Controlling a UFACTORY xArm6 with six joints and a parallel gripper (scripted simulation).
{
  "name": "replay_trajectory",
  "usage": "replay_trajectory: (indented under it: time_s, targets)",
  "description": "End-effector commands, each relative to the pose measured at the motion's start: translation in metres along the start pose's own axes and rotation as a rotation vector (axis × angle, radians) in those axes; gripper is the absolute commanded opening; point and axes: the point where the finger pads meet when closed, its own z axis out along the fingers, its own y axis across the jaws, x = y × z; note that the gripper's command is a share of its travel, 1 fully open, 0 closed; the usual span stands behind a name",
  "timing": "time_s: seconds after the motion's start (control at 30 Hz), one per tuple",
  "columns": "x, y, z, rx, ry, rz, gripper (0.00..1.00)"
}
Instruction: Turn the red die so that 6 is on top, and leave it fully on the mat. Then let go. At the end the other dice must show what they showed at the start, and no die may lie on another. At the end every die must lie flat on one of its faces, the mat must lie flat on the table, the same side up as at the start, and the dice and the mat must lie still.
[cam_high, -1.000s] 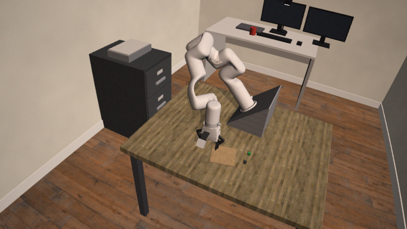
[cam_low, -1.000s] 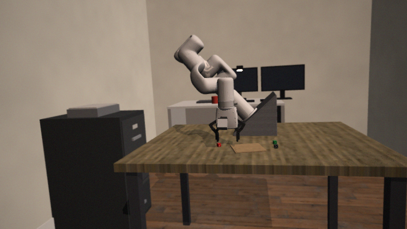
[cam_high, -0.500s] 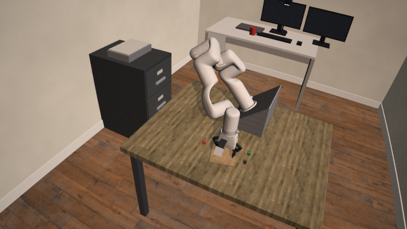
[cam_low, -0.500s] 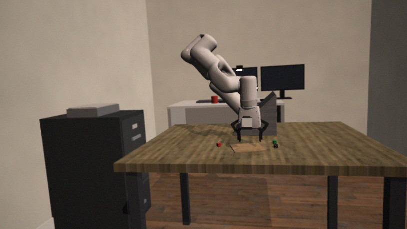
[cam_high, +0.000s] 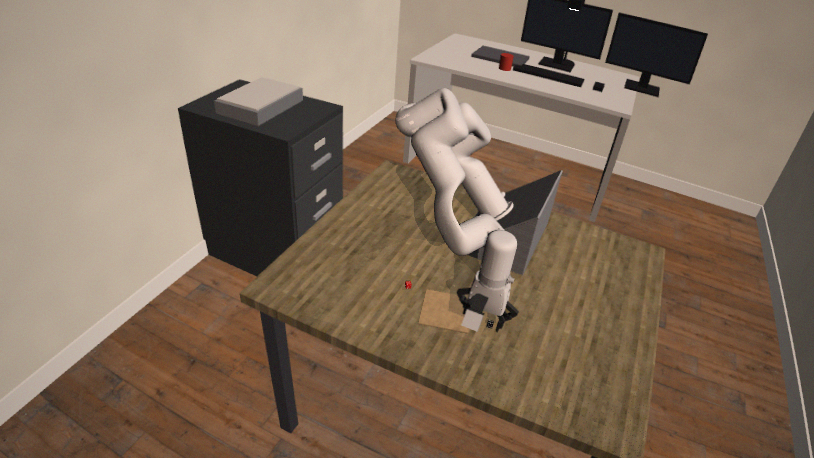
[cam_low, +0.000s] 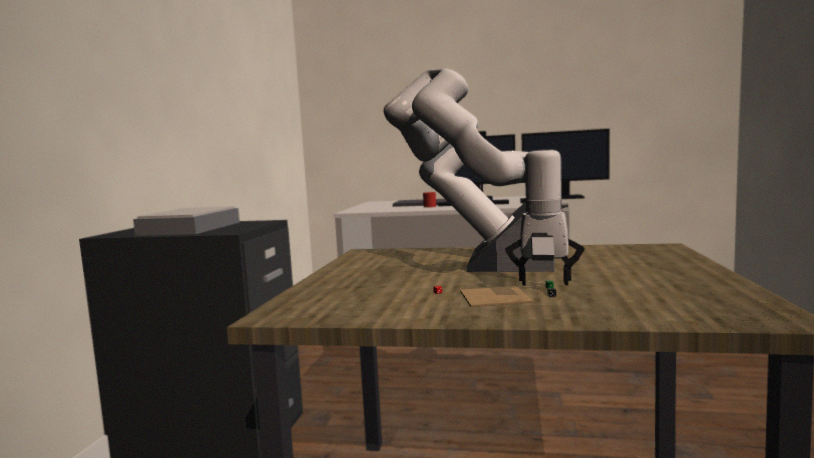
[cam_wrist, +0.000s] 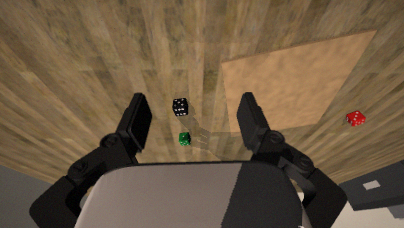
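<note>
My arm (cam_low: 455, 148) folds up from its base, elbow high, then reaches forward with the forearm sloping down. My wrist points straight down. My gripper (cam_low: 544, 279) hangs low, fingers spread wide apart with nothing between them.
</note>
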Motion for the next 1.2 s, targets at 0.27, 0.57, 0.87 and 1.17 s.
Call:
replay_trajectory:
  time_s: [0.27,0.57,0.87,1.17]
  targets:
    - [0.0052,-0.0257,-0.0011,-0.001,0.001,0.001,1.0]
    - [0.0052,-0.0261,-0.0011,-0.001,0.001,0.001,1.0]
    - [0.0052,-0.0261,-0.0011,-0.001,0.001,0.001,1.0]
    - [0.0052,-0.0261,-0.0011,-0.001,0.001,0.001,1.0]
